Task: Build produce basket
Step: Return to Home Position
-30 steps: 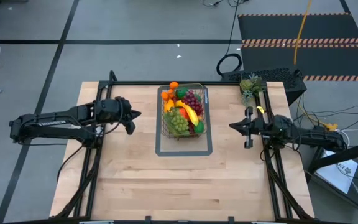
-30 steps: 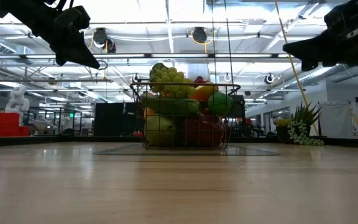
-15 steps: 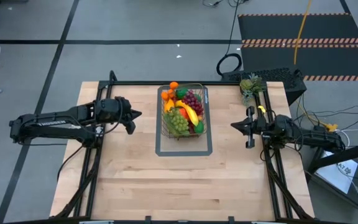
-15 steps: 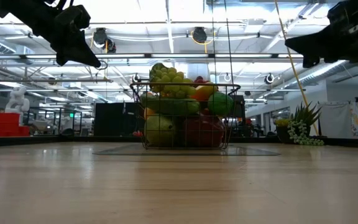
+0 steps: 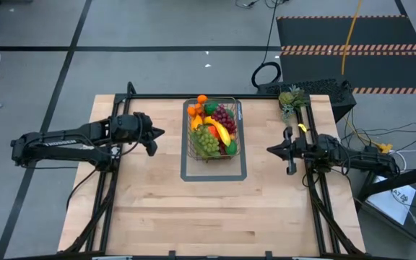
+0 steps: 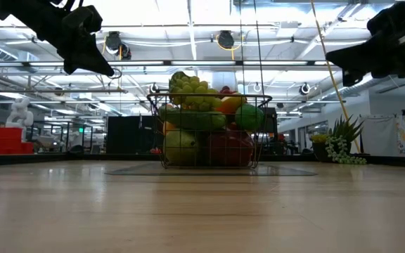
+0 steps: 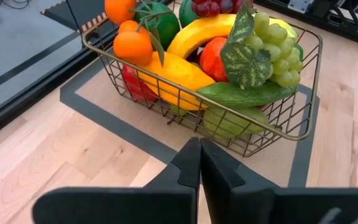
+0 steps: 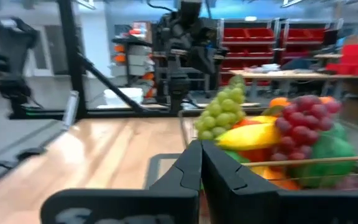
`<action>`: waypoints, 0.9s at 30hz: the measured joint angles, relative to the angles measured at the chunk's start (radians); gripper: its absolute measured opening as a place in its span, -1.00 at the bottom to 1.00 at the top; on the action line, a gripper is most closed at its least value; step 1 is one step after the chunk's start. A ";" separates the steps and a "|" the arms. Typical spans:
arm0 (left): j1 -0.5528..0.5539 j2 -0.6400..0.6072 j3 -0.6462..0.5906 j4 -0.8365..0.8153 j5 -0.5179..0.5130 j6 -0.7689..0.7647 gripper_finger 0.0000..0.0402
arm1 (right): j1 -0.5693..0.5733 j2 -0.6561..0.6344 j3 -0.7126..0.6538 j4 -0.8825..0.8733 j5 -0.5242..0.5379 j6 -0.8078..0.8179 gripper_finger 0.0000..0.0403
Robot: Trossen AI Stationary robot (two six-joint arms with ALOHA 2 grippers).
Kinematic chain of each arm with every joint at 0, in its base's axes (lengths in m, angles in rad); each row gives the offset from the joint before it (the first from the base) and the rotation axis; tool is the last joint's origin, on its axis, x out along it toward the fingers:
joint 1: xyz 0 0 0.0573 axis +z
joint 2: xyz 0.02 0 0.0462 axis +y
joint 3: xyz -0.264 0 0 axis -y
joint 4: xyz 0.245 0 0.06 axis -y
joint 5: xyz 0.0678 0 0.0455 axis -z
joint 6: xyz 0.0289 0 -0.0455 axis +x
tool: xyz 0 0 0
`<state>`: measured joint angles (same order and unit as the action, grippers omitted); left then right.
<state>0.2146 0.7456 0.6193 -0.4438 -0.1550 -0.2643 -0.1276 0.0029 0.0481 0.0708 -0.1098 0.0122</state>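
Golden wire frames the pile: we see the basket [image 5: 236,133] standing at the far middle of the table [image 5: 193,209], in the far half of a grey outline [image 5: 214,175], heaped above its rim with produce [image 6: 195,88]. Green grapes [image 5: 206,141] crown the near end of the pile. Purple grapes [image 5: 224,115] lie toward the far right, a banana [image 5: 222,132] curves between the two bunches, and oranges [image 5: 201,100] sit at the far rim. From the left wrist view we also make out a cucumber [image 7: 244,94] lying under the green grapes against the mesh, and a pear [image 7: 229,121] below it.

Left of the basket and well apart from it, the left gripper [image 5: 160,133] hangs high over the table and points at the basket. We find its jaws pressed together with no gap between them and nothing in them. On the right, the right gripper [image 5: 270,149] hangs at about the same height, also aimed at the basket and well clear of it. Its jaws too are closed tight on nothing. Neither gripper touches the basket or the produce. A plant [image 5: 290,99] stands at the far right corner of the table.
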 joint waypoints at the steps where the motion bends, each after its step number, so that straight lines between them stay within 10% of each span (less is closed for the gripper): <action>1: 0.000 0.000 0.000 0.000 0.000 0.002 -0.94 | 0.003 0.000 -0.003 0.001 -0.015 0.016 -1.00; 27: 0.024 0.000 0.001 -0.002 -0.001 0.079 -0.95 | 0.225 0.000 -0.011 -0.085 0.183 0.024 -1.00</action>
<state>0.2385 0.7456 0.6200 -0.4461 -0.1561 -0.1853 0.0975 0.0032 0.0367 -0.0144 0.0734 0.0366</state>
